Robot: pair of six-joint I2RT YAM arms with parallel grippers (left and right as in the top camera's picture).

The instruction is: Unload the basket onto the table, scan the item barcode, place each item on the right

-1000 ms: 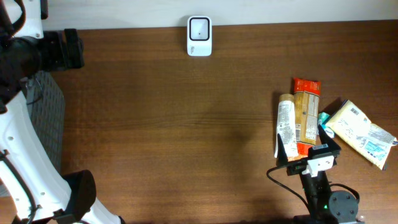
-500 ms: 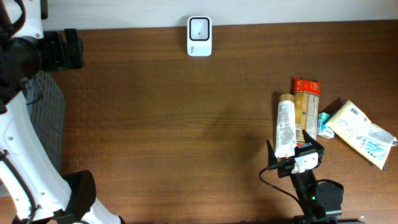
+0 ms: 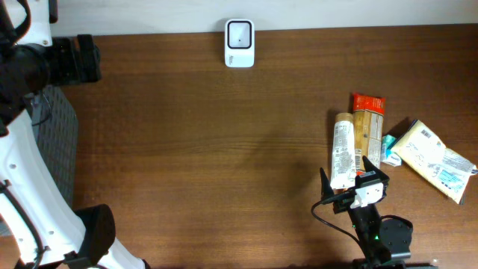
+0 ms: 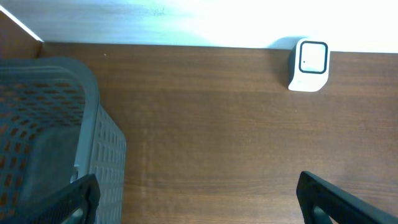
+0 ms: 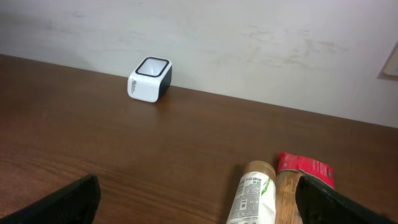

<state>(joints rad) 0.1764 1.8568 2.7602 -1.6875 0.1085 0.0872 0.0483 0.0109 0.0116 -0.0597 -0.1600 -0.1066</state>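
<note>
Far side, well apart from the rest: a white barcode scanner (image 3: 240,43), dark-rimmed window up. Near right, flat and touching side by side: a white tube (image 3: 343,152), tan cap pointing away, and a tan bar wrapper (image 3: 367,138) with a red far end. Just beside, slanted: a crumpled pale-yellow packet (image 3: 433,158).

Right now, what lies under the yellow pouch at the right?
Beneath the yellow pouch, a teal item pokes out at the left edge; the rest is covered, unidentifiable.

Table (image 3: 187,149) dark wood grain, matt; scanner (image 3: 240,43) glossy white plastic; basket (image 4: 102,149) grey perforated plastic.
</note>
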